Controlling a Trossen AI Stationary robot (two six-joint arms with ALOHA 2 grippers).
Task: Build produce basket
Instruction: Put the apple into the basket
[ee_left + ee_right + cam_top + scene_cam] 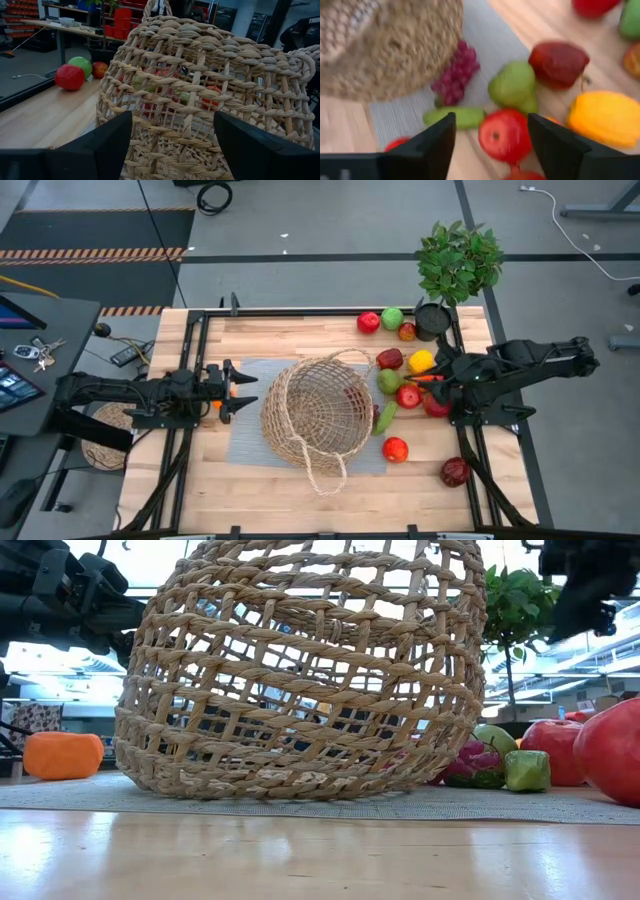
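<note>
The tan wicker basket [315, 415] sits tipped on a grey mat [245, 442], and it fills the low view [300, 670] and the left wrist view [210, 90]. My left gripper [243, 392] [172, 145] is open, level at the basket's left wall, just short of it. My right gripper [436, 380] [492, 145] is open and hovers over loose produce right of the basket: a red apple [506, 135], a green pear [514, 85], a dark red piece [557, 62], a yellow pepper [605, 117], purple grapes [457, 75] and a green cucumber [457, 117].
More produce lies on the wooden table: a red, a green and an orange piece [368, 322] near the far edge, a red tomato [395, 449], a dark red piece [455, 471], and an orange piece [62, 755] by my left gripper. A potted plant [455, 265] stands at the far right corner.
</note>
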